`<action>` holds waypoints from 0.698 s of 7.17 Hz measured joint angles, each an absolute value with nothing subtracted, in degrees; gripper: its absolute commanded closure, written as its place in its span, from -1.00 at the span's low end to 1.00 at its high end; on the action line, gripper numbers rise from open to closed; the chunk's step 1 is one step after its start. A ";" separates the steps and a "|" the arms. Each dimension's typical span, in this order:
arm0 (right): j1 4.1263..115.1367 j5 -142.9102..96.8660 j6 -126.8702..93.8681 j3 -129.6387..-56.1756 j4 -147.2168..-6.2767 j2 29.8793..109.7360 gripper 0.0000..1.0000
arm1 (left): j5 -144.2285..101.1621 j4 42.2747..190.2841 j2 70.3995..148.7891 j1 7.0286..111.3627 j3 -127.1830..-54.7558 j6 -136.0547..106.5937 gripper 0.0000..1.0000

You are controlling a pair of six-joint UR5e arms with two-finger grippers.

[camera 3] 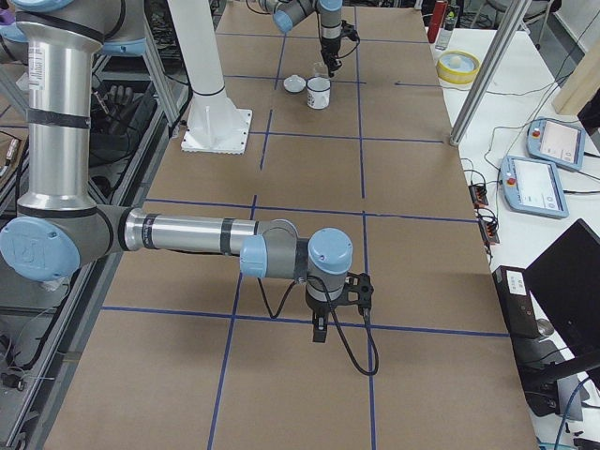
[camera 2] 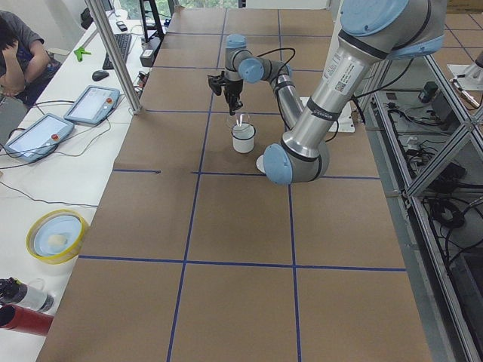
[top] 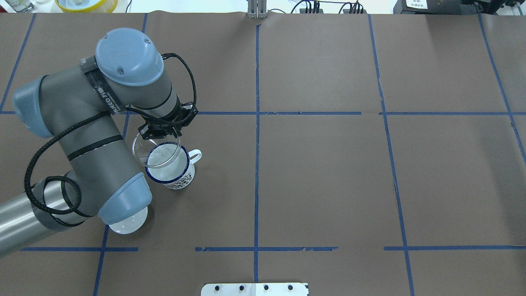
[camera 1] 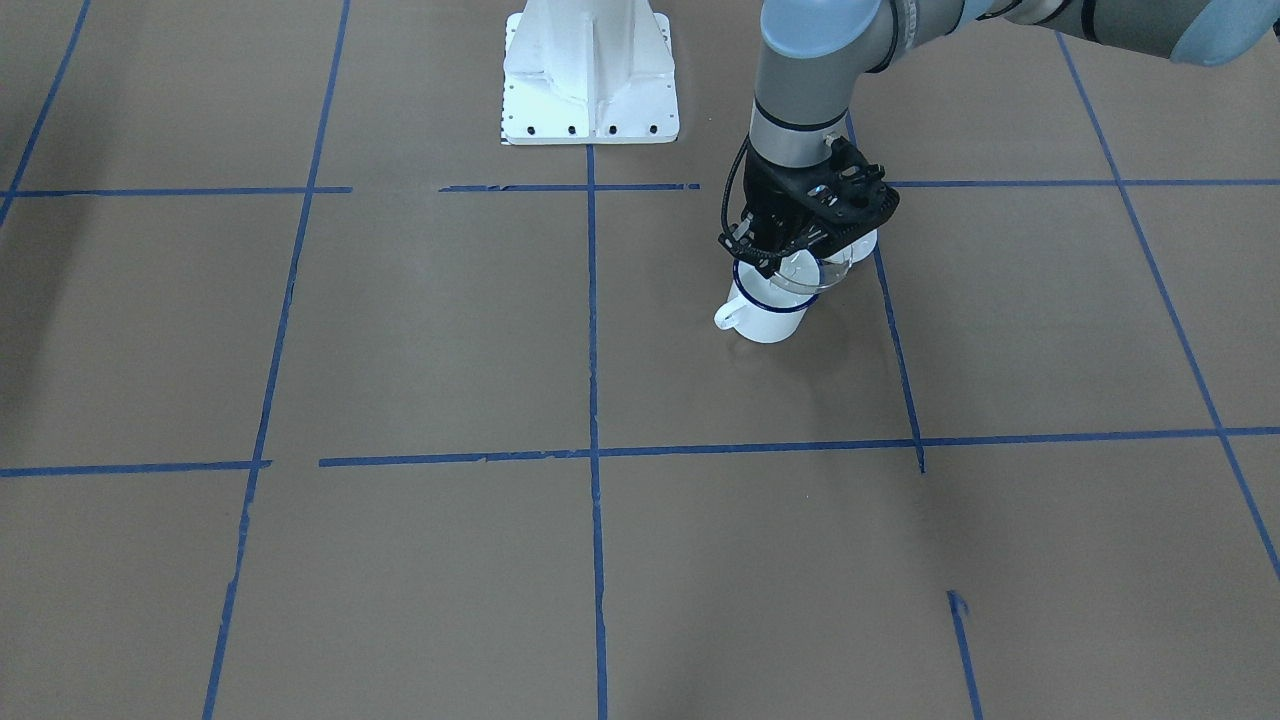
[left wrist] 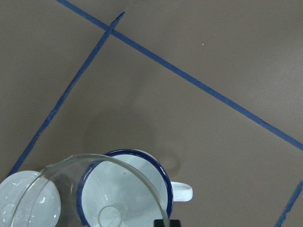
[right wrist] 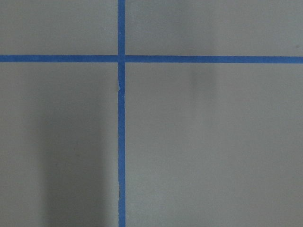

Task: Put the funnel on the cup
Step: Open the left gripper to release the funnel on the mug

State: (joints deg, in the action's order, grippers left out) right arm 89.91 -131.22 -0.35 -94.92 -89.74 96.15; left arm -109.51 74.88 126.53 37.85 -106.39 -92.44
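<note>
The white cup (top: 177, 176) with a dark blue rim stands on the brown table, its handle (left wrist: 182, 191) pointing sideways. My left gripper (top: 162, 132) is shut on the rim of the clear funnel (top: 154, 149) and holds it tilted just above the cup, partly over its opening. In the left wrist view the funnel (left wrist: 61, 184) overlaps the cup's rim (left wrist: 137, 153) and its spout points into the opening. In the front view the gripper (camera 1: 800, 250) is right over the cup (camera 1: 765, 318). My right gripper (camera 3: 319, 333) hangs far away over bare table; I cannot tell if it is open or shut.
A round white lid (top: 125, 224) lies close beside the cup, partly under my left elbow; it also shows in the left wrist view (left wrist: 26, 198). The white robot base (camera 1: 590, 75) is behind. A yellow bowl (camera 2: 56, 235) and tablets sit beyond the table's far edge.
</note>
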 measured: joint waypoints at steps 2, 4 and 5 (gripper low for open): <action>89.91 -131.22 -0.35 -94.92 -89.74 96.15 -1.00 | -109.48 76.59 126.15 36.79 -104.30 -92.38 1.00; 89.91 -131.22 -0.35 -94.92 -89.74 96.15 -1.00 | -109.53 76.84 125.98 36.36 -104.03 -92.37 1.00; 89.91 -131.22 -0.35 -94.92 -89.74 96.15 -1.00 | -109.63 76.84 125.97 36.30 -104.11 -92.37 1.00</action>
State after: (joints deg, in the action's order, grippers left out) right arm 89.91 -131.22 -0.35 -94.92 -89.74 96.15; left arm -109.63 76.84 125.97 36.30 -104.11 -92.37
